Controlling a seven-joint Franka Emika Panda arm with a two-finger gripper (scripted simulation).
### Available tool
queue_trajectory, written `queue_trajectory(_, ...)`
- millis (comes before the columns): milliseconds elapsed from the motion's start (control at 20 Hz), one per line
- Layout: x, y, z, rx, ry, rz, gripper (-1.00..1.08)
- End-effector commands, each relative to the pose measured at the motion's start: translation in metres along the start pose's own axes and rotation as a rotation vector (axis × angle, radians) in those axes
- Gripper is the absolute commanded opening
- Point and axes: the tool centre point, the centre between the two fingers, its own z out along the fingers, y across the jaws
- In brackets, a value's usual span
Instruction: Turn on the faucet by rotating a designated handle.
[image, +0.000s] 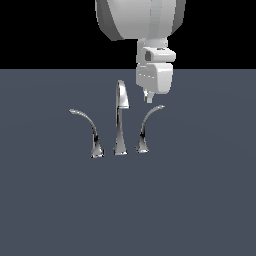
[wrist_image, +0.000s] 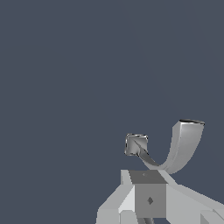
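Observation:
The chrome faucet stands on the grey floor in the exterior view, with its tall straight spout (image: 120, 117) in the middle. The handle (image: 146, 125), a steep narrow-arched lever, stands at the exterior view's right of the spout, its tip sweeping right. A wider-arched lever (image: 89, 131) stands at the spout's left. My gripper (image: 148, 96) hangs just above the handle's tip, a little toward the spout, its fingers together and holding nothing. In the wrist view the spout (wrist_image: 181, 146) curves up from its small base (wrist_image: 136, 145), just beyond my gripper (wrist_image: 147, 194).
The grey floor (image: 200, 200) spreads flat all around the faucet. The arm's big white links (image: 140, 20) hang over the scene behind the spout.

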Motion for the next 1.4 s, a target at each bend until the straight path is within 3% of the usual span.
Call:
queue_trajectory(0, 0.009, -0.004, 0.009, -0.001, 0.000, 0.041, -1.00)
queue_trajectory(600, 0.022, -0.008, 0.021, -0.003, -0.001, 0.094, -1.00)
queue_trajectory(1200, 0.035, 0.034, 0.020, -0.002, -0.002, 0.095, -1.00)
queue_trajectory(1350, 0.027, 0.027, 0.020, 0.008, -0.002, 0.084, -1.00)
